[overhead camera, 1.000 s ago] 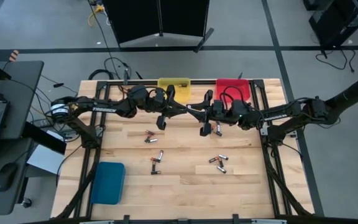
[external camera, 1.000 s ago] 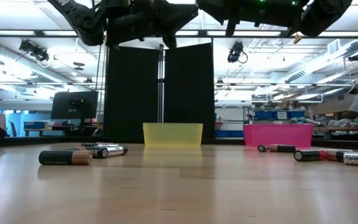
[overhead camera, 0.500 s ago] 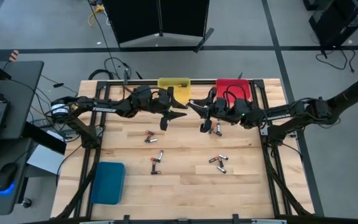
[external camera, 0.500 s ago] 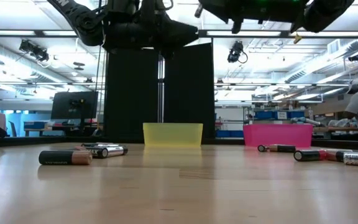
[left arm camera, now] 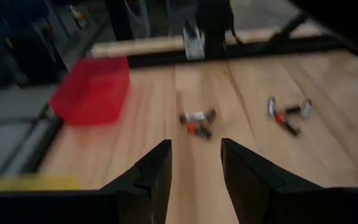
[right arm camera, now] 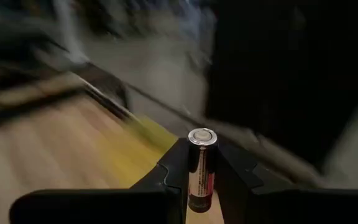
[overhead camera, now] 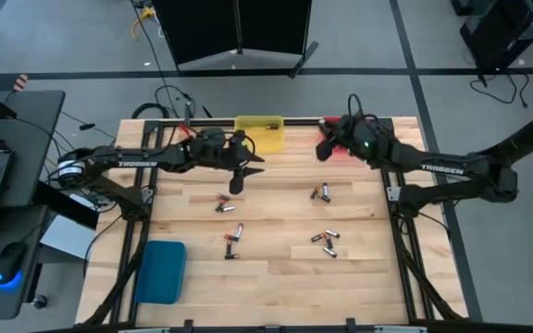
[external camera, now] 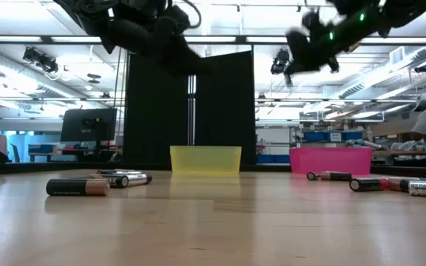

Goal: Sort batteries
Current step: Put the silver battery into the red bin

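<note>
The wooden tabletop (overhead camera: 276, 273) fills the middle of the high view. At its lower left a blue bin (overhead camera: 160, 271) is seen; at its upper edge a yellow bin (overhead camera: 260, 132) stands in the centre and a red bin (overhead camera: 342, 139) just to the right of it, partly covered by the right arm.

The right claw (overhead camera: 325, 149) is held in the upper right part of the high view, at the left edge of the red bin. It is pinching one battery (right arm camera: 201, 163), upright between the fingers, silver cap up and a red band low on it. The left claw (overhead camera: 239, 179) hangs in the upper centre, just below the yellow bin; its fingers (left arm camera: 154, 171) are spread and nothing is seen between them.

One battery lies in the yellow bin; the others lie loose on the tabletop in small groups: one group (overhead camera: 321, 193) at the centre right, one group lower right, one group (overhead camera: 222, 203) left of centre and one group (overhead camera: 232, 241) below it.

The step in hand is judged to be the carrying of the held cell to a bin. Next, the claw should be brought well over the chosen bin and only then spread. For the empty left claw, a descent onto the nearest group is probably called for.
</note>
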